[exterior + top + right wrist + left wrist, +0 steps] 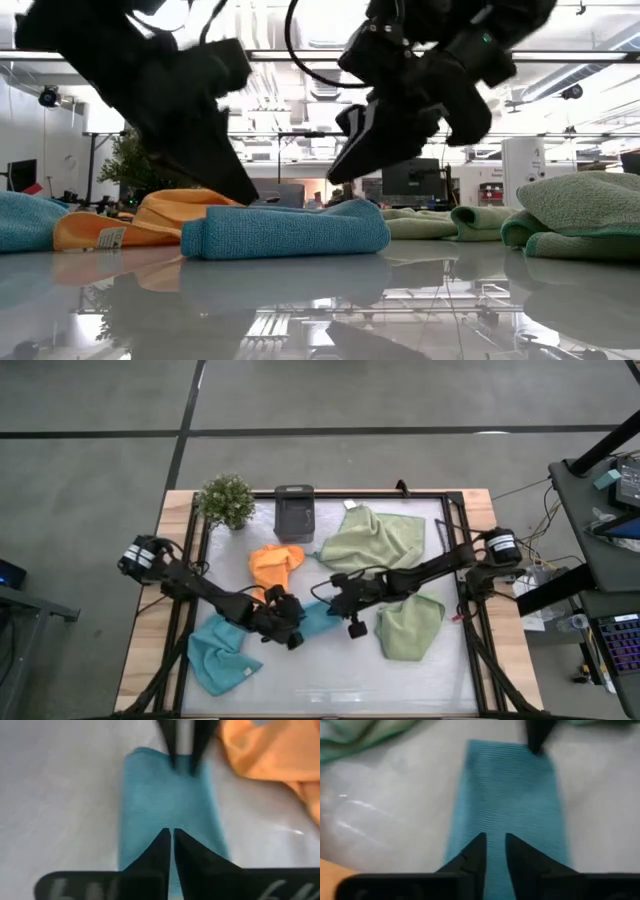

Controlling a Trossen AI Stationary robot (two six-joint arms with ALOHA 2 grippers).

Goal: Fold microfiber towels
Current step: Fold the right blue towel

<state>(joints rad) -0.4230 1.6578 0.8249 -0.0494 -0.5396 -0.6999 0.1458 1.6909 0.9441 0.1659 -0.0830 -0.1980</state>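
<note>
A folded light blue towel [320,620] lies flat at the table's middle and shows as a thick pad in the low view [285,230]. My left gripper [495,845] is open by a narrow gap at the towel's left end [200,238]. My right gripper [170,837] is shut and hangs a little above the towel's right part [350,215], clear of it. A second blue towel [220,655] lies crumpled near left. An orange towel [275,565] lies behind it. One green towel [375,540] is spread at the far right and another [410,625] lies folded near right. My left gripper comes slanting down from the table's left, its fingertips [250,195] at the top of the folded blue towel's left end. I cannot tell whether they touch the cloth. The towel lies flat on the table.
A small potted plant [228,500] and a dark grey box [294,510] stand at the far edge. Dark frame rails [185,620] run along the table's left and right sides. The near middle of the white tabletop [320,680] is bare.
</note>
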